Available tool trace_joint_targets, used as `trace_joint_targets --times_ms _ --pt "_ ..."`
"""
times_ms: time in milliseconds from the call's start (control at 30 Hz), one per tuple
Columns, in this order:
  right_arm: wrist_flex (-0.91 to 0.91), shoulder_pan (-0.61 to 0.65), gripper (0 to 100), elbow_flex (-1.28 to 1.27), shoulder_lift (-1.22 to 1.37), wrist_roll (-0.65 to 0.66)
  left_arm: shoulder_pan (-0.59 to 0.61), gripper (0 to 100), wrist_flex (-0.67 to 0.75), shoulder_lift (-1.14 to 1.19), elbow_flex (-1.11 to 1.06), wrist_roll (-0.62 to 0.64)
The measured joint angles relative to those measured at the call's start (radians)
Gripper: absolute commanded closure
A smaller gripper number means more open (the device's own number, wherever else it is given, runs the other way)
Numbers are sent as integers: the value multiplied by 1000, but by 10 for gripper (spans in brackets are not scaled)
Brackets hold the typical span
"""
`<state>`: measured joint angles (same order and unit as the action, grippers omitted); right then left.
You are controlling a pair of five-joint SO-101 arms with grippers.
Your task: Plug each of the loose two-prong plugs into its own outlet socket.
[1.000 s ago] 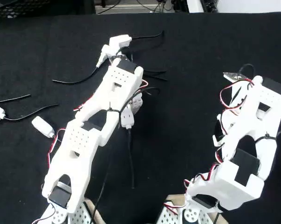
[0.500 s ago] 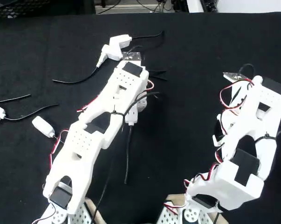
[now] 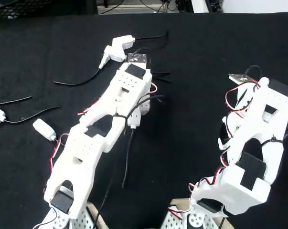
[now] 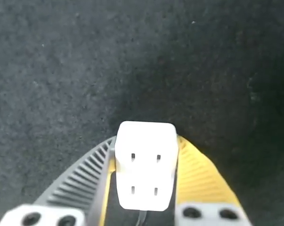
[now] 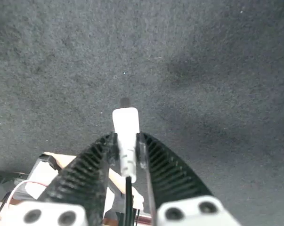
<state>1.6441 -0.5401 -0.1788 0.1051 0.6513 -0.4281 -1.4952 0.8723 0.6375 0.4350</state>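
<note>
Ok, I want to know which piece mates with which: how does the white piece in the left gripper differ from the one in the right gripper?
The socket block in the left gripper is broad and boxy; the plug in the right gripper is narrow and slim. The socket block's face shows two pairs of slots; the plug ends in a dark prong tip. Both are white, have a dark cord, and are clamped in a gripper.

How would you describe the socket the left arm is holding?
On the black table, find the left gripper. Clamped in it is a white socket showing four slots, stubbier than the slim white plug in the right gripper.
</note>
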Motion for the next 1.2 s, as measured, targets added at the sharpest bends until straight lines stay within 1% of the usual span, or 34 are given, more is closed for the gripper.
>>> trace_joint_targets --times_ms 133,200,433,567,667,800,867,933,1067,1200 --pt "0 0 986 0 0 0 9 970 -14 0 2 8" --pt "0 0 986 0 0 0 15 938 -28 3 5 8" --pt "0 0 986 0 0 0 15 614 -87 5 14 8" --pt "0 0 986 0 0 0 31 493 -133 6 14 8" --pt "0 0 986 0 0 0 64 456 -164 8 6 8" --pt "0 3 986 0 0 -3 107 456 -233 -2 44 8" --pt "-5 32 986 0 0 -32 160 456 -245 -28 46 8" --pt "-28 81 986 0 -17 -72 245 456 -247 -86 46 8" --pt "-66 203 986 0 -100 -161 459 456 -247 -232 37 8" --pt "-103 356 986 -15 -158 -256 675 455 -247 -373 23 8"
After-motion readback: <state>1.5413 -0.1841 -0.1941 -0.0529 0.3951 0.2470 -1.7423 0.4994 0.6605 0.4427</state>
